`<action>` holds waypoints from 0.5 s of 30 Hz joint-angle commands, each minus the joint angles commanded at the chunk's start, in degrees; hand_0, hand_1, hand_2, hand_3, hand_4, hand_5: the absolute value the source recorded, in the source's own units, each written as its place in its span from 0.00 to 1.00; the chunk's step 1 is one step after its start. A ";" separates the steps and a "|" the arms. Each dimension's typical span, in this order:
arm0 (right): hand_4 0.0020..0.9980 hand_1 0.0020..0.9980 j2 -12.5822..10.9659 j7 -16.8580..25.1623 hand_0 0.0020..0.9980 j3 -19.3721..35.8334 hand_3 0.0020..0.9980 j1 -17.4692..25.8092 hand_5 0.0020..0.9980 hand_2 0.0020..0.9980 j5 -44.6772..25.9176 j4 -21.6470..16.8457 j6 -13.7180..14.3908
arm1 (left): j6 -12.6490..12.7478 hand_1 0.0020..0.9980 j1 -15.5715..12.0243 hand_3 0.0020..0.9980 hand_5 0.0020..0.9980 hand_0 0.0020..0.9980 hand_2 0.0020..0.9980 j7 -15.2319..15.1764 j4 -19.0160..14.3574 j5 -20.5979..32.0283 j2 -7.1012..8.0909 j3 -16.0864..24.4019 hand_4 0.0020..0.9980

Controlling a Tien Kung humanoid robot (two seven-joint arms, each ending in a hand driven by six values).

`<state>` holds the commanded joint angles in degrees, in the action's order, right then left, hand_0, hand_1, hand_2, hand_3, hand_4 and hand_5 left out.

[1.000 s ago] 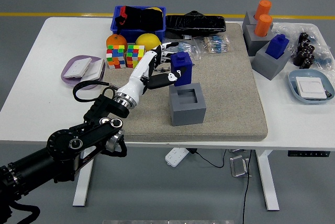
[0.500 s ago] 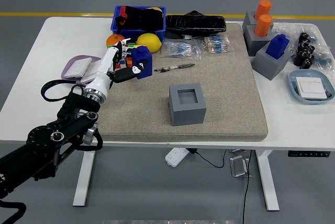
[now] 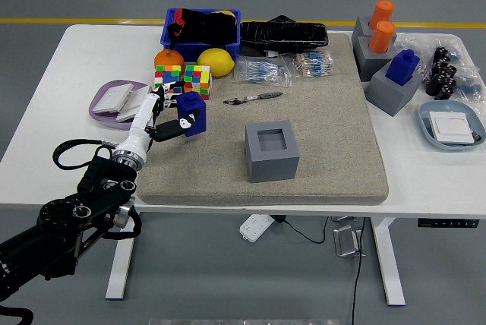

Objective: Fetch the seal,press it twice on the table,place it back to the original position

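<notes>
Left robot hand (image 3: 168, 116) grips the blue seal (image 3: 191, 113), fingers wrapped on its left side, over the left part of the tan mat (image 3: 319, 135). Cannot tell if the seal's base touches the mat or sits just above it. Seal upright, slight tilt. Black left arm (image 3: 76, 219) comes in from the lower left corner, white forearm section leading up to the hand. Right arm not seen.

Grey holder block (image 3: 271, 150) with an open square socket sits mid-mat, empty, well apart from the seal to its right. Pen-like item (image 3: 253, 98) lies on the mat between seal and far clutter.

Just behind the hand: two colour cubes (image 3: 182, 80), an orange (image 3: 167, 58), a lemon (image 3: 215, 60). Blue bin (image 3: 201, 27) with dark stuff at far edge, black tray (image 3: 283, 33) beside it. Purple dish (image 3: 115, 102) with white cards left of the hand, on the white bench (image 3: 53, 112).

Right side: two grey blocks with an orange seal each, another grey block with a blue seal (image 3: 400, 67) in it, dark small pieces (image 3: 443, 70), blue dish (image 3: 452, 126) with a white card. Clear packets (image 3: 285, 68) at the mat's far part.
</notes>
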<state>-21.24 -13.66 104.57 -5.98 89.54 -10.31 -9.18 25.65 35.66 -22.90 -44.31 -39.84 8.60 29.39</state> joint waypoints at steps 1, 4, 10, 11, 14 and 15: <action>0.83 0.75 0.01 -0.04 0.89 0.02 0.74 0.03 0.52 0.73 0.01 0.00 0.00 | 0.04 0.56 -0.07 0.82 0.00 0.83 0.45 -0.19 0.36 0.47 -0.07 -0.24 0.55; 0.83 0.75 0.00 -0.08 0.89 0.05 0.74 0.08 0.52 0.73 0.06 0.00 -0.01 | 0.16 0.56 -0.26 0.82 0.00 0.83 0.45 -0.57 0.69 1.10 -0.07 -0.71 0.55; 0.84 0.75 -0.08 0.02 0.89 -0.25 0.74 0.00 0.52 0.73 -0.04 0.00 -0.06 | 0.10 0.55 -0.56 0.82 0.00 0.83 0.45 -0.82 1.61 1.78 -0.08 -1.50 0.55; 0.84 0.75 -0.09 0.00 0.89 -0.20 0.74 0.01 0.52 0.73 0.00 0.00 -0.06 | 0.06 0.55 -0.63 0.82 0.00 0.83 0.45 -0.85 1.75 1.84 -0.08 -1.64 0.55; 0.84 0.75 -0.13 -0.01 0.89 -0.10 0.74 0.06 0.52 0.73 0.13 0.00 -0.07 | -0.08 0.56 -0.84 0.81 0.00 0.83 0.45 -0.96 2.32 2.24 -0.05 -2.02 0.55; 0.84 0.75 -0.15 0.02 0.89 -0.14 0.74 0.05 0.52 0.73 0.11 0.00 -0.12 | -0.15 0.56 -0.91 0.81 0.00 0.83 0.45 -1.02 2.53 2.42 -0.01 -2.19 0.55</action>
<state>-21.39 -13.64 104.44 -5.94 89.65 -10.31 -9.30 25.50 34.74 -23.92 -41.78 -37.41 8.59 27.20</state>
